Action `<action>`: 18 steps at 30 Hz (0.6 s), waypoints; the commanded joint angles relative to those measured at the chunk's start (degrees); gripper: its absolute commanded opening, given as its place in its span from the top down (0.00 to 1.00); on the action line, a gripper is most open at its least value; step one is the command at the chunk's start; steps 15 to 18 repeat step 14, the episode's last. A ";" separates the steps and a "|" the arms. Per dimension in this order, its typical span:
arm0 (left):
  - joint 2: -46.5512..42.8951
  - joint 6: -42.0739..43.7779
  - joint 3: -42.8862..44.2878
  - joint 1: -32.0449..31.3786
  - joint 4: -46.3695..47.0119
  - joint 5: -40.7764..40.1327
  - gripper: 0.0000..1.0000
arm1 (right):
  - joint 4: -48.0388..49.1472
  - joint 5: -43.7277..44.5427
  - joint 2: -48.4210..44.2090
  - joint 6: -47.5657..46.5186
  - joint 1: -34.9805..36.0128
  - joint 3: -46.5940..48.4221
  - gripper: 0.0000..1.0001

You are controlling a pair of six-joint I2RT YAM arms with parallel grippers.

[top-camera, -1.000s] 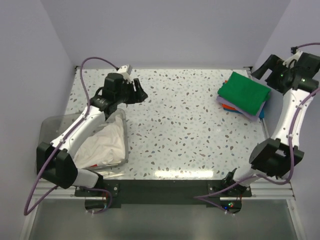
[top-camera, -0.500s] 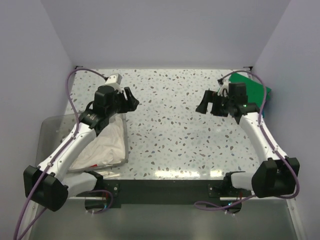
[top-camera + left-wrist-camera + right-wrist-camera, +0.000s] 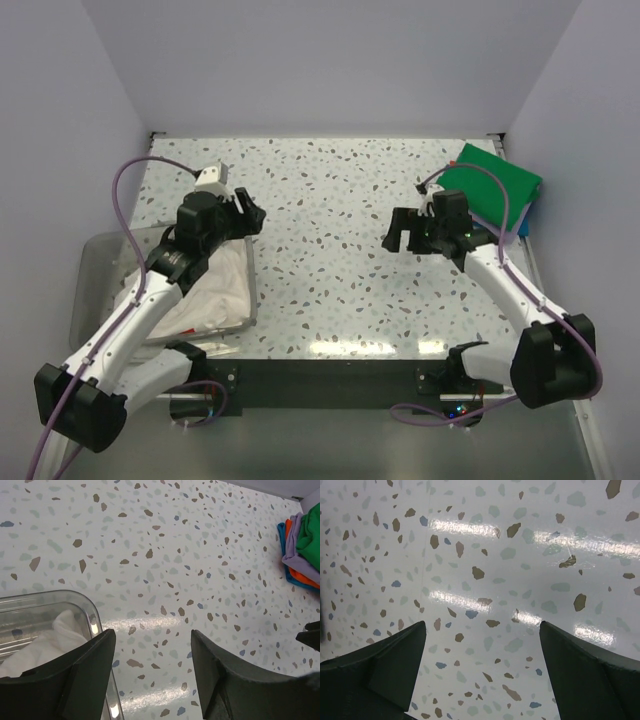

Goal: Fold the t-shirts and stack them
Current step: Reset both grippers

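**Q:** Which arm do you send?

**A:** Left gripper [image 3: 243,212], jaws partly spread, empty, just upper right of the white shirt [image 3: 205,290] in the bin [image 3: 92,252], lower left. Right gripper [image 3: 400,232], jaws wide, empty, well apart.

The middle of the bench [image 3: 330,270] is recorded as bare speckled surface from the near edge to the back wall [image 3: 320,70]; passage is afforded there. The left hand [image 3: 245,212] and the right hand [image 3: 400,230] are positioned well apart above it, with bare surface seen beneath each. The near left corner is occupied by a clear bin [image 3: 250,295] containing a white t-shirt [image 3: 210,290]; its rim is found just beside the left hand. The far right corner is obstructed by a stack of folded t-shirts [image 3: 497,183], close to the right wall [image 3: 590,150].
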 commanded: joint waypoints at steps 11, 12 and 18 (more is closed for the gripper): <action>-2.54 -0.71 -1.66 0.07 2.74 -1.75 0.34 | 3.30 3.18 -2.76 -1.19 0.68 -1.07 0.01; -2.81 -0.89 -1.75 0.07 2.65 -2.18 0.34 | 3.29 3.26 -2.76 -1.20 0.68 -0.99 0.01; -2.98 -1.94 -2.28 0.07 2.22 -3.06 0.33 | 3.03 3.26 -2.84 -1.28 0.68 -0.99 0.01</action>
